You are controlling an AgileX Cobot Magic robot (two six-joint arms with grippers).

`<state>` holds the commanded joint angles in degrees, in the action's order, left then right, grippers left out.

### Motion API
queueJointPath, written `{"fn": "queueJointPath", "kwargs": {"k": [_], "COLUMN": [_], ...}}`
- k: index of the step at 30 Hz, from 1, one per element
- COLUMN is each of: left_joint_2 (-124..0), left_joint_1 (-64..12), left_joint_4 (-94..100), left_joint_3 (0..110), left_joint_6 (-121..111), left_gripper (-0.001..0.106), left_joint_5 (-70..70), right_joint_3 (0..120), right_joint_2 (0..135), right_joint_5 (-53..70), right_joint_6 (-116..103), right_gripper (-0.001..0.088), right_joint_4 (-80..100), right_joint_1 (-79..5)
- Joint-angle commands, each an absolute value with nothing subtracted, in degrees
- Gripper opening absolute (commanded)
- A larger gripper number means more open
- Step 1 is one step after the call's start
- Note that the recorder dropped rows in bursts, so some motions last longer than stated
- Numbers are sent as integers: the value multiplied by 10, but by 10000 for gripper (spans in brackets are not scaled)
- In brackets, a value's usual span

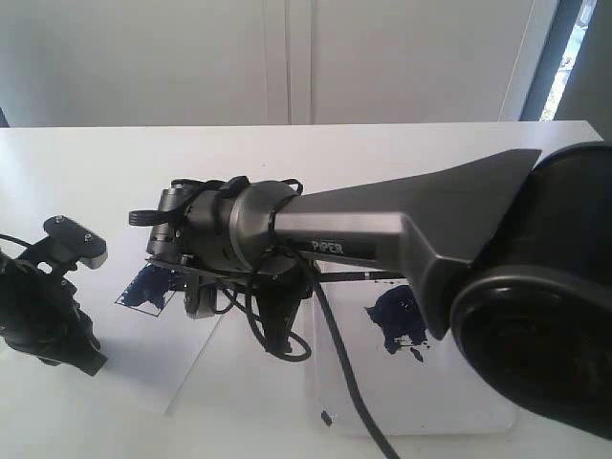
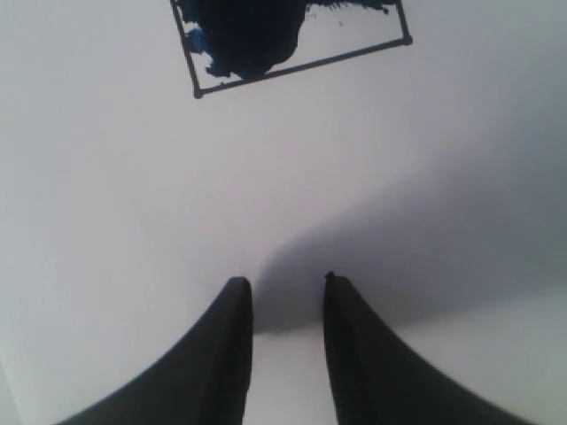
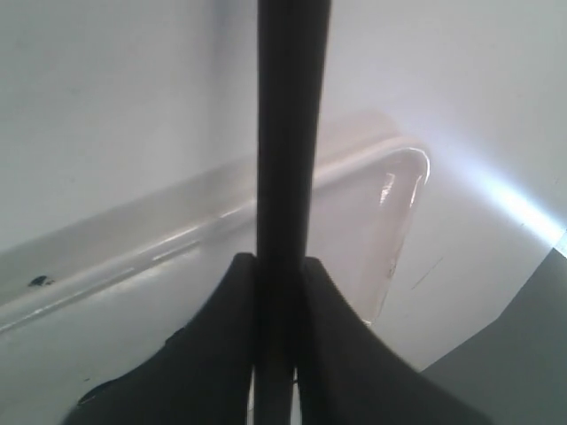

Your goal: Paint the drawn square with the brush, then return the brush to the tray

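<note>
Exterior view: the right arm (image 1: 382,229) reaches across the white desk (image 1: 96,163) to the left side. It hangs over the paper sheet (image 1: 191,373), just beside the drawn square (image 1: 143,287), whose inside is smeared dark blue. The brush (image 1: 354,275) shows as a thin black line running under the arm. The tray (image 1: 459,406) lies to the right and bears a dark blue blot (image 1: 397,320). The left arm (image 1: 38,306) stands at the left edge, apart from the square.

Left wrist view: the left hand (image 2: 283,282) is released, its fingers parted with nothing between them, over bare paper. The square lies ahead of it, part filled with blue.

Right wrist view: the right hand (image 3: 281,261) is clenched on the brush's black handle. The tray's glossy rim shows behind it.
</note>
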<state>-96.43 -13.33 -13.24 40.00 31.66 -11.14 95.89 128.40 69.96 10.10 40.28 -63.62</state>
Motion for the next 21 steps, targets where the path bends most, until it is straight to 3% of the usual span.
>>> {"fn": "queueJointPath", "kwargs": {"k": [21], "left_joint_2": [-964], "left_joint_1": [-133], "left_joint_4": [-132], "left_joint_3": [400], "left_joint_6": [315], "left_gripper": [343], "left_joint_5": [-111], "right_joint_3": [959], "right_joint_2": [1284], "right_joint_5": [700], "right_joint_6": [107], "right_gripper": [0], "right_joint_4": [386], "right_joint_1": [-673]}}
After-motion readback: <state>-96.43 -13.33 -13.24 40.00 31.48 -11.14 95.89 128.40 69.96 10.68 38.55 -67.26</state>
